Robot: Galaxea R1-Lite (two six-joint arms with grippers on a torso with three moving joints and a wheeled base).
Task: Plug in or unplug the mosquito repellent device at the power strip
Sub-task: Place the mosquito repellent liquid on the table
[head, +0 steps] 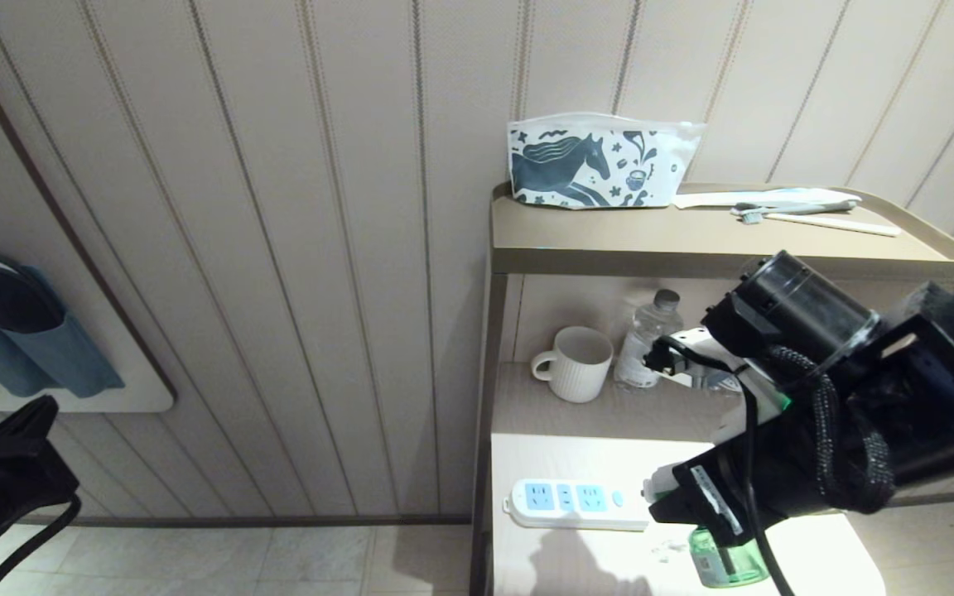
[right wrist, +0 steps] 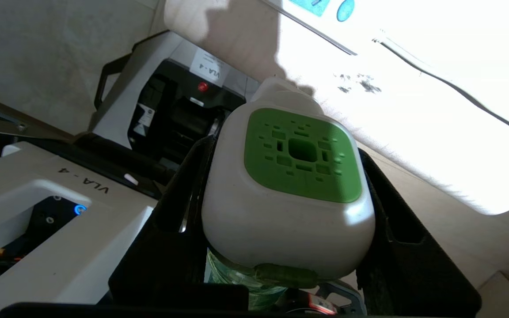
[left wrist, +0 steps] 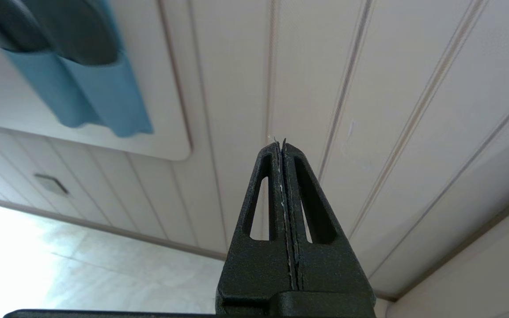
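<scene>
Right gripper [right wrist: 287,212] is clamping the mosquito repellent device [right wrist: 287,185] by its white head between half-spread fingers, green bottle hanging below, just off the button end of the power strip [head: 572,502]. I am judging it unplugged or not yet plugged, since it is sitting in none of the three sockets on the lower shelf [head: 543,447]. Left gripper [left wrist: 283,145] is idling, fingers pressed together, near the wall [head: 278,248].

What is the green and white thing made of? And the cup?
The repellent device looks like smooth plastic: a glossy white shell, a matte green vented face, and a see-through green bottle below. The cup seems to be white ceramic, ribbed and dull; that is only a guess.
</scene>
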